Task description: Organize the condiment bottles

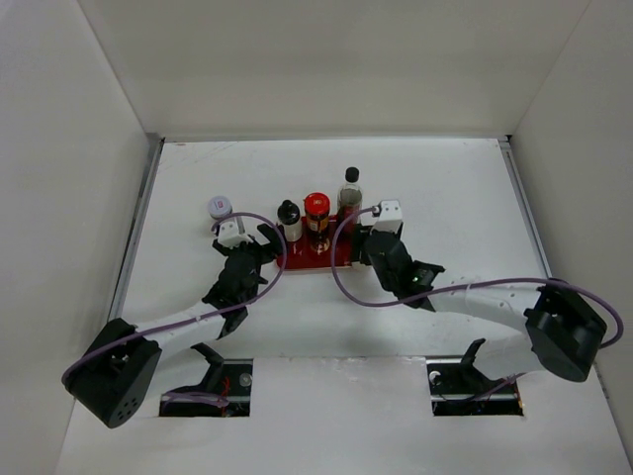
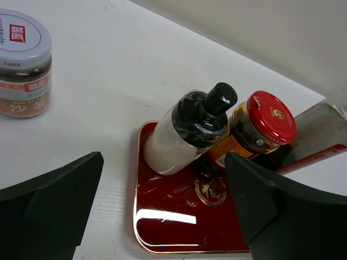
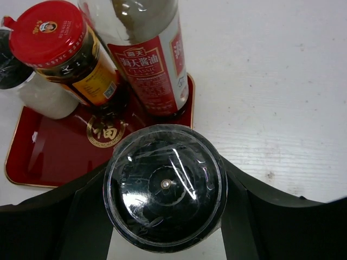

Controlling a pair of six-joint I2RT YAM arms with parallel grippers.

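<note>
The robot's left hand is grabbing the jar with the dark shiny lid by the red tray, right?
Not quite. It is the right gripper that is grabbing the jar with the dark shiny lid by the red tray. The right wrist view shows its fingers on both sides of the jar.

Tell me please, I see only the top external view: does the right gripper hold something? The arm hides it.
Observer: Yes. On the right wrist view, the right gripper is closed on a short jar, fingers against both its sides.
Operator: And the other one?
Observer: The left gripper is open and empty, facing the red tray.
Operator: Is there room on the tray?
Observer: The part around its gold emblem is bare.
</note>
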